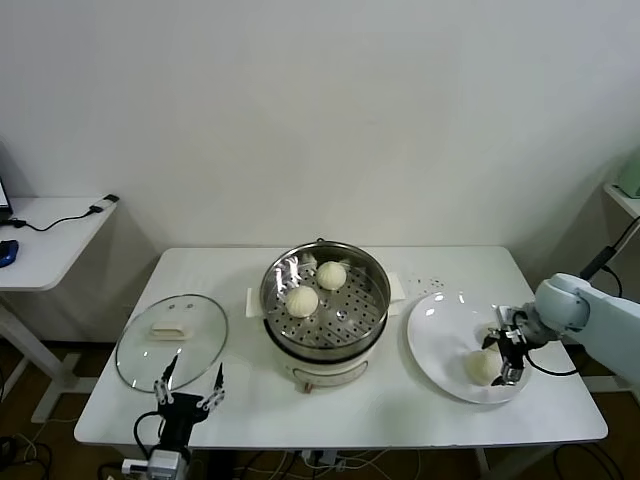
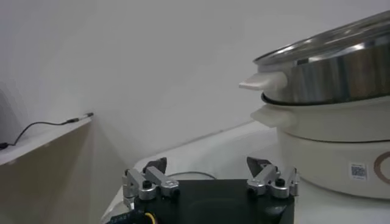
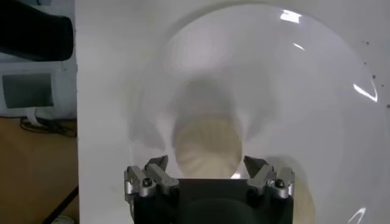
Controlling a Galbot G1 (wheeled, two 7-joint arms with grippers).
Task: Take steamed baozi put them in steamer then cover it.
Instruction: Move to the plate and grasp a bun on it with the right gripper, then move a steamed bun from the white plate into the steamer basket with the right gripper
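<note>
Head view, white table (image 1: 330, 410) across the lower half of the frame. Steamer (image 1: 325, 312) at frame centre, uncovered, mouth facing straight up; perforated tray visible inside. Two steamed baozi on the tray: one left of centre (image 1: 302, 300), one toward the back (image 1: 332, 274). Both round, no long axis to speak of.

Cover (image 1: 171, 341) lies flat on the table at lower left, well apart from the steamer, white handle (image 1: 171, 330) up. Handle's long axis runs roughly left-right in the frame, slightly tilted.

White plate (image 1: 440, 322) at right of the steamer, near it. A baozi (image 1: 483, 366) sits on its lower right part; pleats show in the right wrist view (image 3: 207, 146). A second pale shape at the plate's right side is mostly hidden by the gripper.

Right gripper (image 1: 507, 352) is over the plate, pointing down, fingers spread apart either side of the baozi, not clamped on it.

Left gripper (image 1: 188, 388) is parked at the table's near edge, bottom left, fingers apart, holding nothing. Left wrist view shows the steamer's side and white base (image 2: 335, 146) at right.
</note>
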